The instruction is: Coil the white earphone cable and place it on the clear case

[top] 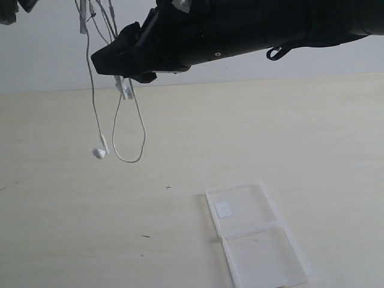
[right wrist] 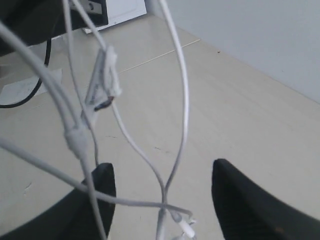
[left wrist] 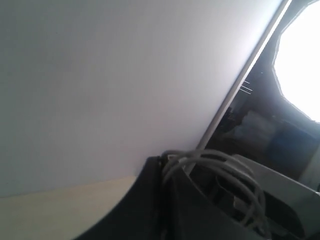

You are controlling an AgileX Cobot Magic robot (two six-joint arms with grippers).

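Observation:
The white earphone cable point(top: 142, 129) hangs in the air at the upper left, with one earbud point(top: 99, 152) dangling low and the inline remote point(top: 123, 90) higher up. In the left wrist view, several turns of cable point(left wrist: 220, 167) drape over my left gripper point(left wrist: 162, 161), whose dark jaws look shut on it. My right gripper point(top: 120, 59) reaches across to the hanging strands. Its fingers point(right wrist: 102, 182) stand wide apart and open, with crossing strands point(right wrist: 165, 192) and the remote point(right wrist: 102, 82) between and beyond them. The clear case point(top: 259, 258) lies open and flat on the table, sticker point(top: 223, 209) in its far half.
The pale wooden table point(top: 312, 138) meets a white wall at the back. The black right arm point(top: 252, 27) spans the top of the exterior view. A dark cable loops from the black arm, and a paper point(right wrist: 20, 90) lies on the table by the arm bases.

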